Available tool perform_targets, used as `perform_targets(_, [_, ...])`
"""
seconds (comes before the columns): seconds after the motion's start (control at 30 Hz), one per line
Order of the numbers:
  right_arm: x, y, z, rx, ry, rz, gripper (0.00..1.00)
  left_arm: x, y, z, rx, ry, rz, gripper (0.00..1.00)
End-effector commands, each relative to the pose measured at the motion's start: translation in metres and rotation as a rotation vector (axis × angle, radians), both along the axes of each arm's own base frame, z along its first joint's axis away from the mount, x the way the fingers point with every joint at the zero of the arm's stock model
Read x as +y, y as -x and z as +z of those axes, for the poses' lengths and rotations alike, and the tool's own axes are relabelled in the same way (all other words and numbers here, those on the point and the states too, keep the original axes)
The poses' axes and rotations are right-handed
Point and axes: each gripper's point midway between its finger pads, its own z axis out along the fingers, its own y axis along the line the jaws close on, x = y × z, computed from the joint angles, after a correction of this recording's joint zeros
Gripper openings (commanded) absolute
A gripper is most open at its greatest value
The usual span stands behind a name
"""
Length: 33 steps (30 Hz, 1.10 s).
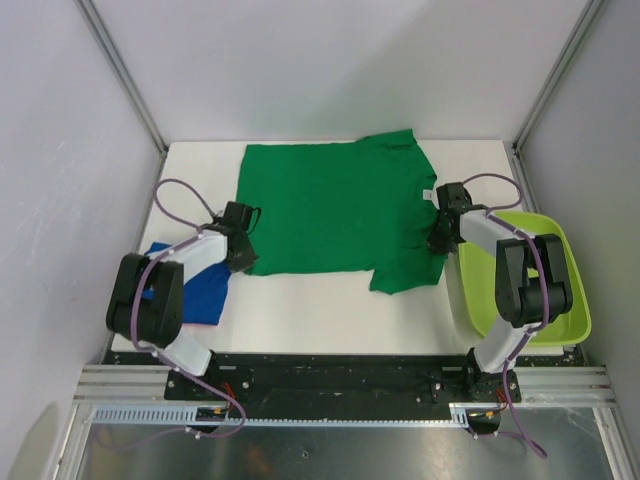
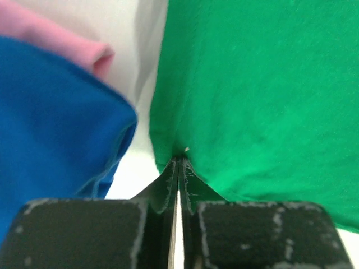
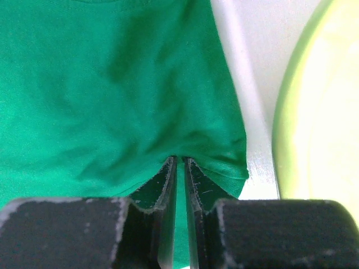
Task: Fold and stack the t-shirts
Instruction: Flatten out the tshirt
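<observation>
Early: green shirt [image 1: 335,205] flat and unfolded on counter [image 1: 300,310], just left of tub [image 1: 575,300]. Left jaws and right jaws clenched on its side edges. Blue shirt [image 1: 205,290] well left of tub, stacked on a pink one.

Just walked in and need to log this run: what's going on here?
Two robot arms are working on a green shirt spread flat on the table. The left gripper is shut on its left edge near the front corner. The right gripper is shut on its right side by the sleeve. It is not yet folded. A blue shirt lies compact at the left; a lime tub sits on the right.
</observation>
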Motion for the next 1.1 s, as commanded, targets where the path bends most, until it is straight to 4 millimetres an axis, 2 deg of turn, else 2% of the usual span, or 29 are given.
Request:
perform_targets(0.0, [0.004,-0.010,0.010,-0.026,0.003,0.009,0.14,-0.020,-0.038,0.009,-0.042,0.043,-0.027,0.05])
perform_targets(0.13, [0.005,-0.009,0.009,-0.023,0.003,0.011,0.14,-0.039,-0.056,0.006,-0.043,0.069,-0.080,0.10])
perform_targets(0.2, [0.005,-0.009,0.009,-0.021,0.006,0.014,0.13,-0.045,-0.060,0.013,-0.064,0.071,-0.102,0.15])
perform_targets(0.27, [0.006,-0.009,0.008,-0.020,0.007,0.018,0.13,-0.043,-0.059,0.022,-0.090,0.061,-0.095,0.18])
perform_targets(0.43, [0.008,-0.008,0.005,-0.012,0.010,0.027,0.13,-0.020,-0.037,0.041,-0.143,0.007,-0.014,0.26])
perform_targets(0.67, [0.011,-0.008,0.003,-0.009,0.008,0.037,0.12,0.000,-0.009,0.056,-0.183,-0.024,0.055,0.21])
perform_targets(0.9, [0.014,-0.008,0.003,-0.010,0.006,0.044,0.12,0.005,0.007,0.036,-0.126,-0.034,0.097,0.15])
perform_targets(1.0, [0.015,-0.007,0.001,-0.004,0.005,0.047,0.12,0.007,0.010,0.023,-0.090,-0.037,0.127,0.17])
perform_targets(1.07, [0.016,-0.007,0.001,-0.003,0.005,0.048,0.12,0.006,0.011,0.017,-0.074,-0.033,0.140,0.22])
